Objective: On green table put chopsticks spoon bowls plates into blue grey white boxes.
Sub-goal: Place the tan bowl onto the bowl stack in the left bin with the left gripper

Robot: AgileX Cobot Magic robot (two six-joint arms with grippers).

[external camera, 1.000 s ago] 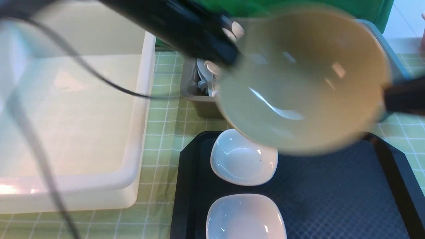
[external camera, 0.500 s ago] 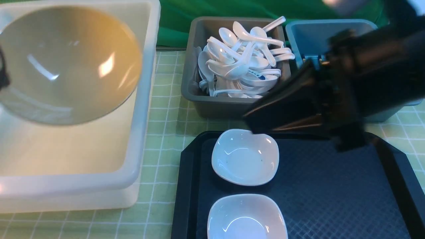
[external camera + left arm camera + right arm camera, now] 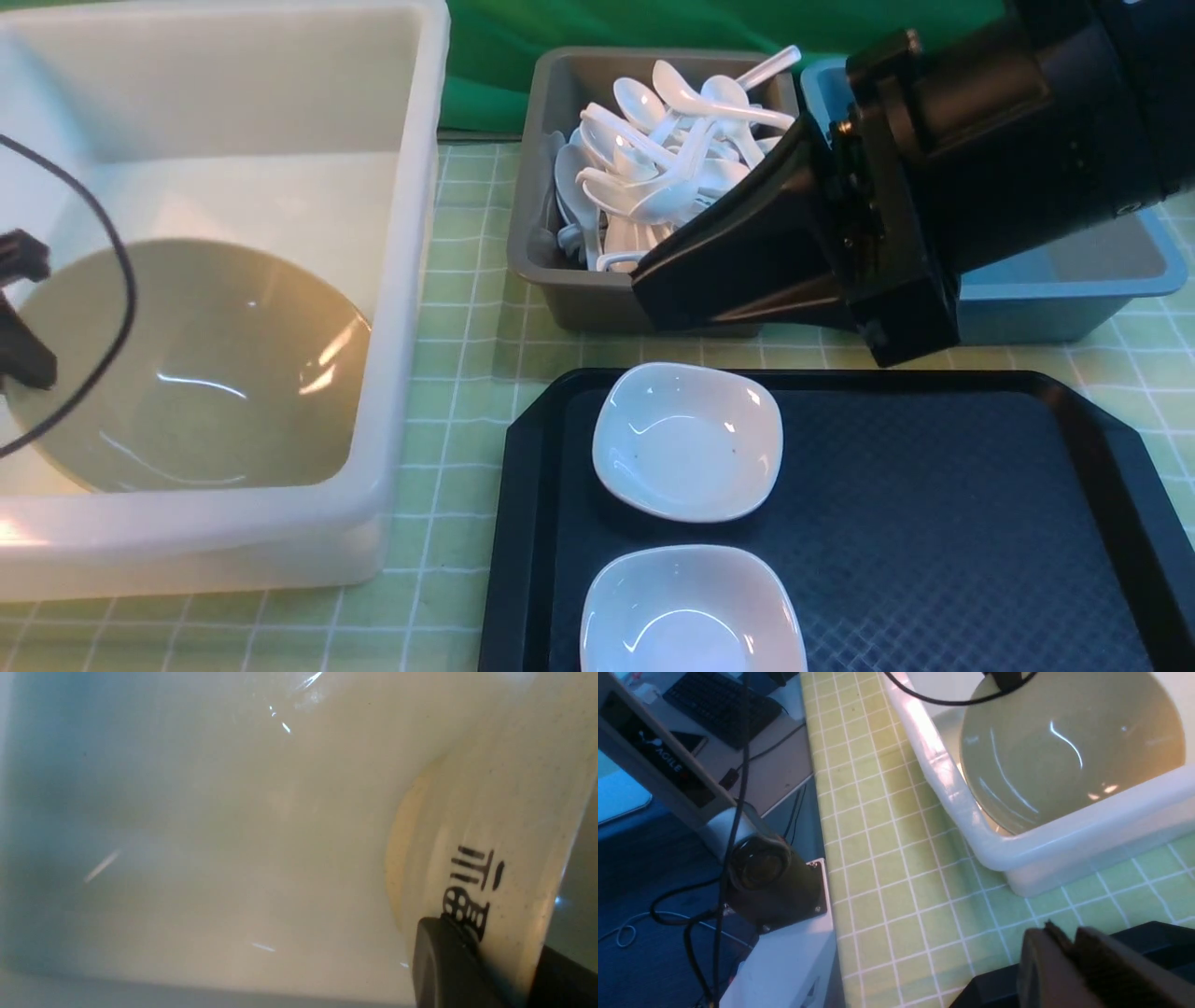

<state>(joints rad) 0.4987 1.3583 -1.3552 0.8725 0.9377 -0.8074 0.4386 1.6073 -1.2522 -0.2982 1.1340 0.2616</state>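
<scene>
A large beige bowl [image 3: 196, 373] sits low inside the white box [image 3: 411, 233], tilted toward its left wall. My left gripper [image 3: 23, 369] is shut on the bowl's rim. In the left wrist view the gripper [image 3: 509, 956] pinches the bowl's wall [image 3: 490, 812] beside black characters. My right gripper [image 3: 653, 299] hangs in front of the grey box [image 3: 551, 280], which holds several white spoons [image 3: 672, 159]. Its fingers [image 3: 1036, 961] lie together with nothing between them. Two white square plates [image 3: 688, 441] [image 3: 691, 611] rest on the black tray [image 3: 934, 523]. Chopsticks are out of view.
The blue box [image 3: 1055, 299] stands at the back right, mostly behind my right arm. A black cable [image 3: 121, 289] loops over the white box. The right wrist view shows the bowl [image 3: 1064, 751], the white box's rim [image 3: 962, 807] and the table's edge [image 3: 817, 812].
My left gripper carried the bowl from the middle to the left and lowered it into the white box. My right arm came off the bowl and now hangs over the grey and blue boxes.
</scene>
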